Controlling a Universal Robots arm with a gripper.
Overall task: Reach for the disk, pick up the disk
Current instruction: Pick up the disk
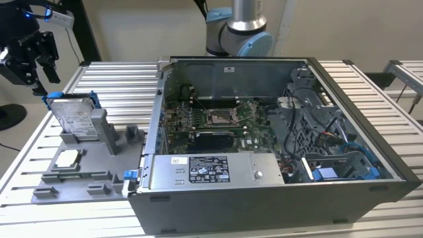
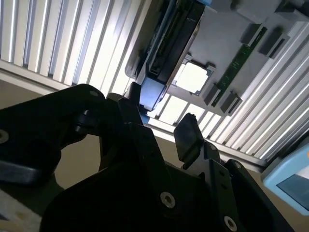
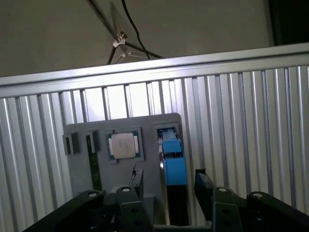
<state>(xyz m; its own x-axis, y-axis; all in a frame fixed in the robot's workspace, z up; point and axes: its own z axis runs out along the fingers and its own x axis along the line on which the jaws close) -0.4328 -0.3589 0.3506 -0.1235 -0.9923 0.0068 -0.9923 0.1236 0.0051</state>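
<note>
The black two-finger claw hangs in the air at the exterior view's left, above the end of the ribbed aluminium table. Its fingers are spread wide with nothing between them. Just below it, a touch toward the exterior view's right, stands the disk, a flat rectangular silver metal hard drive with a white label and a blue plastic bracket. It is propped on edge in the grey plastic fixture. Claw and disk are near but apart, with no contact.

In the first wrist view the disk shows edge-on. Its thin, blue-capped edge runs down the gap, with one finger toward each flat face, so the line-up looks good to me. The small square silver processor chip lies flat in the fixture, just beside the disk and off to one side.
</note>
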